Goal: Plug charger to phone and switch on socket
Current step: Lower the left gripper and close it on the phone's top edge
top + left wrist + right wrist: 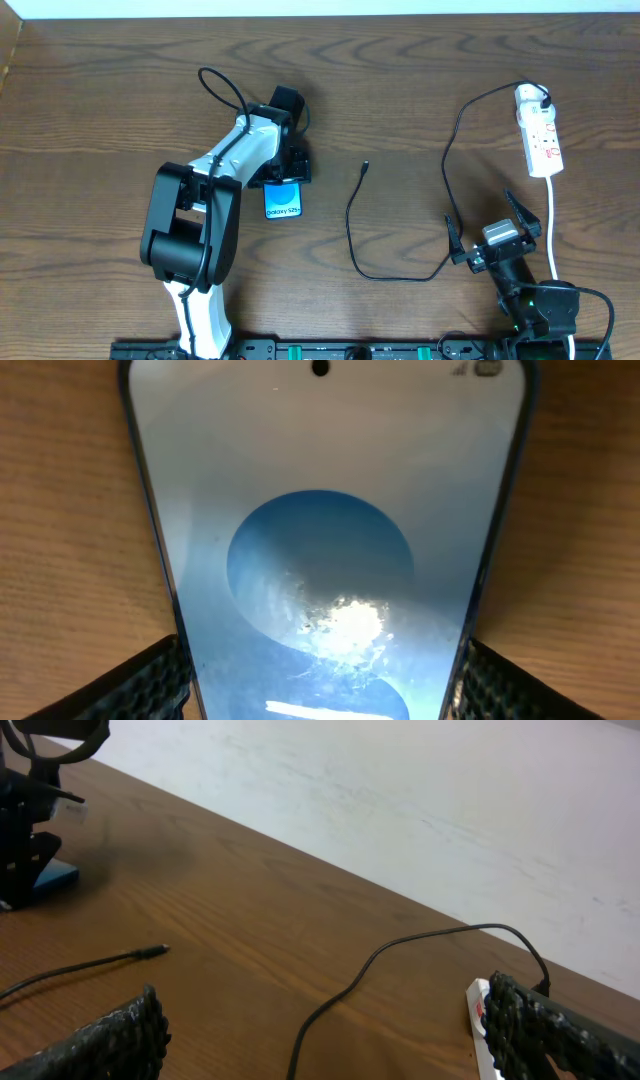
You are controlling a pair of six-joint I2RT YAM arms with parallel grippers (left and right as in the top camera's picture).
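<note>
With the black-edged, cyan-screened smartphone [320, 550] flat on the brown wooden surface [100, 120] between the jaws of the left pincer [325, 665], whose grip cannot be told, it should squeeze the edges squarely, steadying it while the wide-open right pincer [478, 207] fetches the thin black charger cable [349, 212].

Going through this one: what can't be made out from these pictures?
- Charging port of the phone: in the overhead view the left gripper covers one end; in the left wrist view the lower frame edge cuts off the near end.
- Whether the left fingers press the phone's sides: in the left wrist view, any contact lies at the frame edge.
- Switch position on the socket: too small in the overhead view; in the right wrist view a finger of the right gripper hides most of it.
</note>
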